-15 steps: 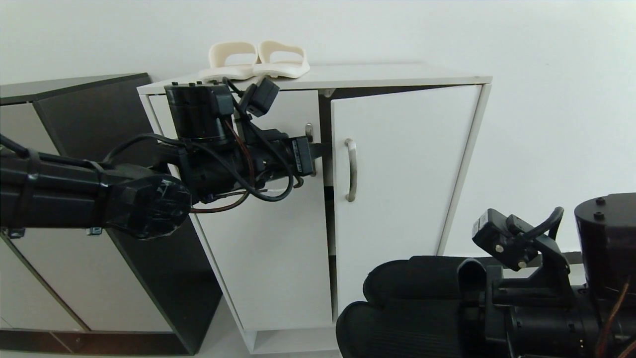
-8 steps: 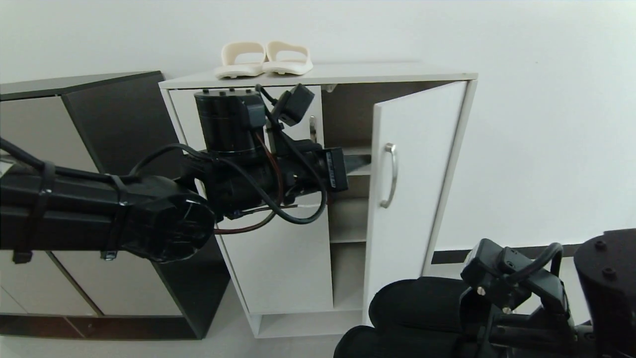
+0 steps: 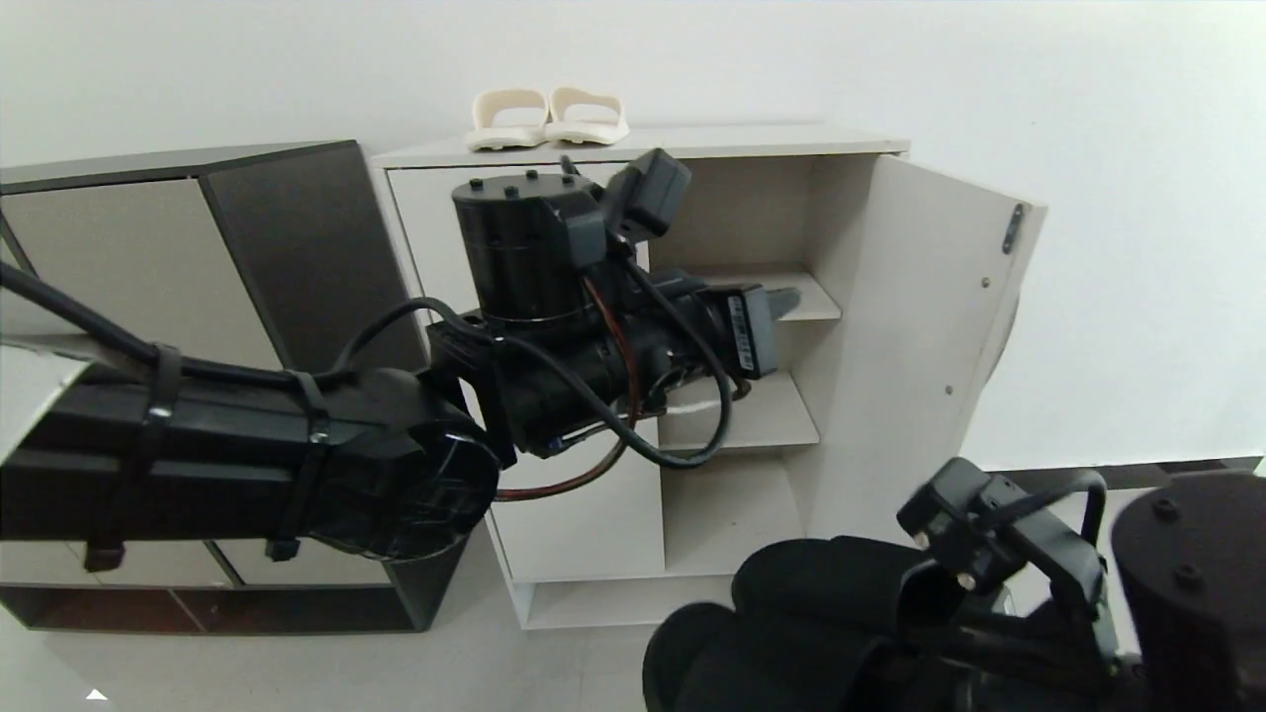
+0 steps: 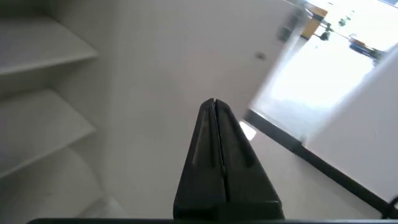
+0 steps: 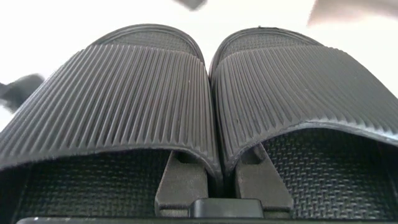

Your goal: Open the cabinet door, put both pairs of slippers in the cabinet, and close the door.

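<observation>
Hidden behind the left arm: most of the closed left door of the white cabinet, with only its upper corner and lower part on show. Visible edge-on: the handle of the right door, swung wide with its inner face and catch plate turned to the head camera, lower edge covered by the black slippers. Two bare shelves visible in the open compartment. Left gripper level with the upper shelf in front of that compartment, fingers pressed flat together on nothing, pointing toward the door side. Black slippers low at the near right, side by side, cut off by the lower edge of the head view, rounded ends toward the cabinet, long axis straight out from the wrist. From the right wrist, ribbed straps arching over textured soles; right gripper clamped on the pair, one finger under each strap, pinching the two inner edges together. Probably toes outward, though not certain from this angle. Cream slippers on the cabinet top near its back left, side by side and touching, long axes front to back. Dark cabinet just beside, on the left
</observation>
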### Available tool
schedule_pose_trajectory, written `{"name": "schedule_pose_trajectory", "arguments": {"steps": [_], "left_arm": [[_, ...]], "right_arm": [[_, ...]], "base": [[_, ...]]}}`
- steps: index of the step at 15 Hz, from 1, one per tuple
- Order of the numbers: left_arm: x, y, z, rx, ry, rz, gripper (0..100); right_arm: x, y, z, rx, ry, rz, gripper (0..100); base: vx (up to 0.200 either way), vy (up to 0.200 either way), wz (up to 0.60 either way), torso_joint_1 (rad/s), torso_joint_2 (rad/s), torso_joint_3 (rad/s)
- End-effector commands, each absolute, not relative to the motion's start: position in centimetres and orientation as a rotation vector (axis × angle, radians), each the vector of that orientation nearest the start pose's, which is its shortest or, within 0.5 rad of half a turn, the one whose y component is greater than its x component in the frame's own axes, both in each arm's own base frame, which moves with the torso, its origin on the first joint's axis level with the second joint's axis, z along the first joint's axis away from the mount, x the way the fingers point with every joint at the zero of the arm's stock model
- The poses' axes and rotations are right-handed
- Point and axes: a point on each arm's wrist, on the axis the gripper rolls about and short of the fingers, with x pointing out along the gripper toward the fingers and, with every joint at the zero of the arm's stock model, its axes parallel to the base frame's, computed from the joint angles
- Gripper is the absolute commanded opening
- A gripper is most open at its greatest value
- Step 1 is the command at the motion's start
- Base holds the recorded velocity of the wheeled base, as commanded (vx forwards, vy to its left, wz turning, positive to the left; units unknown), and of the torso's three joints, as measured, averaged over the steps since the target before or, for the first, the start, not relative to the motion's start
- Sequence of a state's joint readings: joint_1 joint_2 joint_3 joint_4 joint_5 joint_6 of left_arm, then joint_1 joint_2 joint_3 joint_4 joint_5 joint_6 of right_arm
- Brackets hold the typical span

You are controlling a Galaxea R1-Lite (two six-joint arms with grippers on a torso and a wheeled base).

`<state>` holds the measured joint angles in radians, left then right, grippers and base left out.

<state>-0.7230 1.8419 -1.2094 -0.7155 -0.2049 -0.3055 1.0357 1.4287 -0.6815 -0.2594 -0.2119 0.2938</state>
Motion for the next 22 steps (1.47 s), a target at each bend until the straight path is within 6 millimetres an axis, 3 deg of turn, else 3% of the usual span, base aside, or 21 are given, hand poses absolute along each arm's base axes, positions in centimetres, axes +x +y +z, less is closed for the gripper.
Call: {"name": "schedule_pose_trajectory", "arguments": {"steps": [1, 3, 4, 5, 7, 9, 10, 11, 15, 20, 22], "left_arm": [[25.8, -19.0, 29.0, -0.278, -0.057, -0.693, 0], [20.8, -13.7, 28.4, -0.089, -0.008, -0.321, 0], [18.1, -11.6, 27.8, -0.062, 0.008, -0.222, 0], [13.2, -7.1, 25.6, -0.020, 0.051, -0.063, 0], [6.5, -1.2, 22.7, -0.013, 0.062, 0.164, 0], [0.2, 1.1, 19.1, -0.028, 0.030, 0.367, 0], [-1.1, 1.2, 17.9, -0.031, 0.026, 0.409, 0], [-3.3, 1.0, 14.8, -0.034, 0.007, 0.430, 0], [-3.2, 0.7, 8.5, -0.010, 0.052, 0.301, 0], [-2.3, 0.4, 7.9, -0.023, -0.038, 0.158, 0], [-2.3, -0.2, 7.5, -0.005, 0.014, -0.078, 0]], "right_arm": [[16.8, 21.8, 15.8, -0.017, 0.512, 0.483, 0], [18.9, 22.2, 15.3, 0.005, 0.440, 0.395, 0], [19.2, 22.0, 15.3, -0.001, 0.431, 0.382, 0], [19.3, 21.9, 15.2, -0.002, 0.431, 0.373, 0], [19.4, 21.8, 15.2, 0.000, 0.430, 0.370, 0], [19.5, 21.9, 15.2, -0.009, 0.428, 0.372, 0], [19.5, 21.8, 15.1, -0.010, 0.429, 0.370, 0], [19.4, 21.8, 15.1, -0.011, 0.429, 0.369, 0], [19.3, 21.7, 15.0, -0.015, 0.432, 0.364, 0], [19.2, 21.7, 14.9, -0.009, 0.421, 0.369, 0], [19.1, 21.7, 14.9, -0.006, 0.417, 0.373, 0]], "base": [[0.000, 0.000, 0.00, 0.000, 0.00, 0.000], [0.000, 0.000, 0.00, 0.000, 0.00, 0.000], [0.000, 0.000, 0.00, 0.000, 0.00, 0.000], [0.000, 0.000, 0.00, 0.000, 0.00, 0.000], [0.000, 0.000, 0.00, 0.000, 0.00, 0.000], [0.000, 0.000, 0.00, 0.000, 0.00, 0.000], [0.000, 0.000, 0.00, 0.000, 0.00, 0.000], [0.000, 0.000, 0.00, 0.000, 0.00, 0.000], [0.000, 0.000, 0.00, 0.000, 0.00, 0.000], [0.000, 0.000, 0.00, 0.000, 0.00, 0.000], [0.000, 0.000, 0.00, 0.000, 0.00, 0.000]]}}
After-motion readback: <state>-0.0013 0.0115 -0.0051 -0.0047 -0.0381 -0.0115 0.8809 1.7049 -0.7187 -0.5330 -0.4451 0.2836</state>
